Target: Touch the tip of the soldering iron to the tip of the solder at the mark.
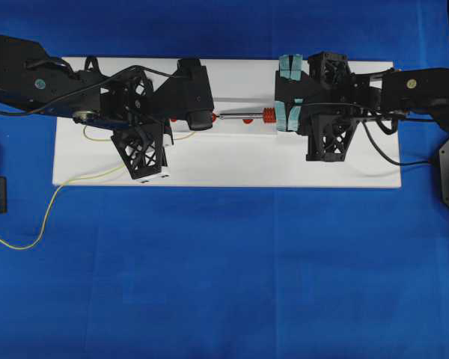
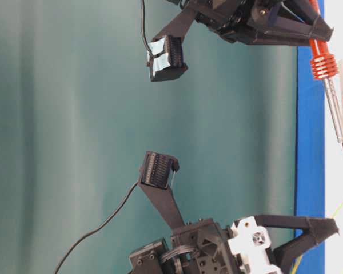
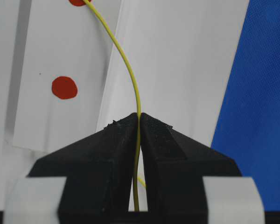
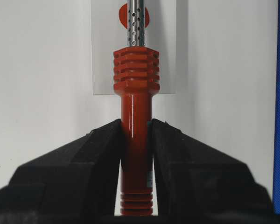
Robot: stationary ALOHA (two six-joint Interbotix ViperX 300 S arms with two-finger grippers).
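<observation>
Where red dots (image 3: 64, 87) mark white board (image 1: 232, 161), solder (image 3: 130, 79) crosses.

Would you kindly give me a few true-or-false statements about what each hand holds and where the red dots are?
1. The right hand is shut on the soldering iron. True.
2. The left hand grips a black cord. False: it is shut on the yellow solder.
3. The soldering iron is held by its metal shaft. False: the hand clamps the orange-red handle, below the ribbed collar.
4. Red dots are marked on the white board. True.
5. The solder trails off the board onto the blue cloth. True.
</observation>
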